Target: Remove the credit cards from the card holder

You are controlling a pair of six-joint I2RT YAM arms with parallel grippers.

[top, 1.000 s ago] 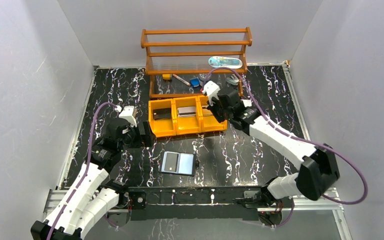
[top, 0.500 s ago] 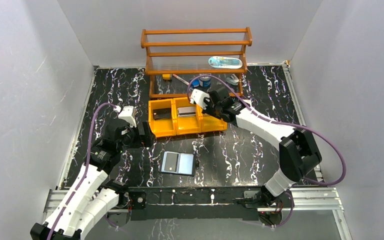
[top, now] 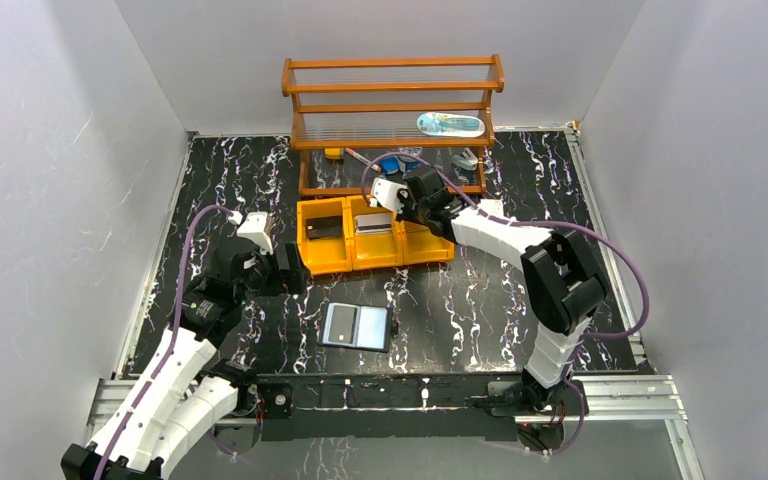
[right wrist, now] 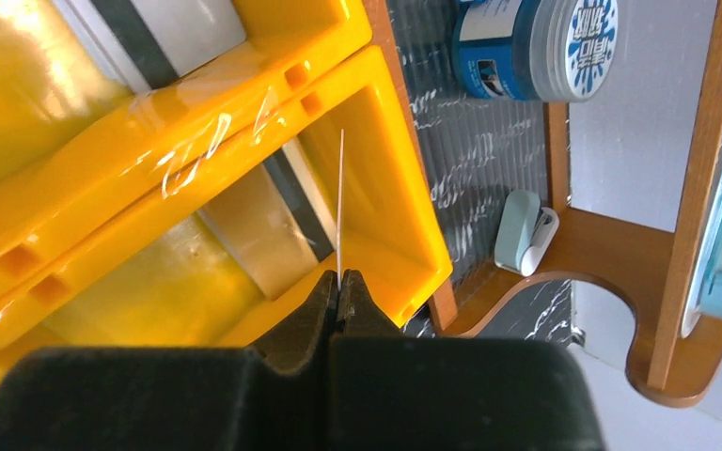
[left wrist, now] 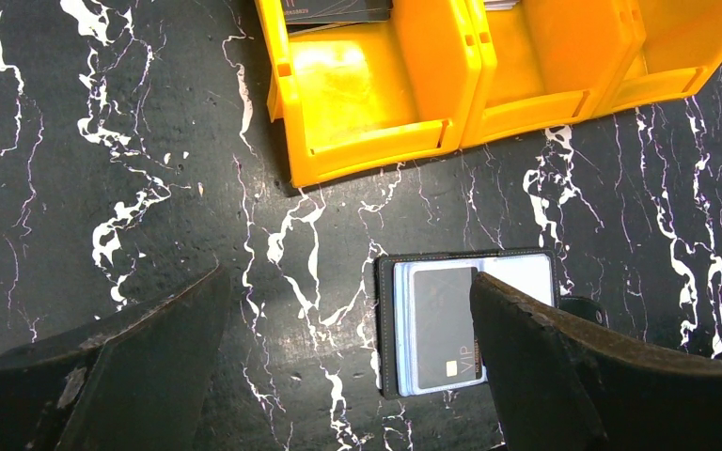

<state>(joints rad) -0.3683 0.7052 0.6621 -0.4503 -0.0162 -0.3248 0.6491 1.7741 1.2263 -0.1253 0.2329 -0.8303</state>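
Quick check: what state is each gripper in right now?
Left gripper: open, holding nothing.
Right gripper: shut on a card, seen edge-on over the yellow bin.

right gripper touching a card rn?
Touching. Right wrist view: the right gripper is pinched shut on a thin card, seen edge-on, above the yellow bin.

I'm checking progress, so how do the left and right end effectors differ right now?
The left end effector is wide open and empty; the right end effector is shut on a thin card, seen edge-on. The left hangs over the table near the open holder; the right is over the bin's end compartment, by the shelf. Both are black.
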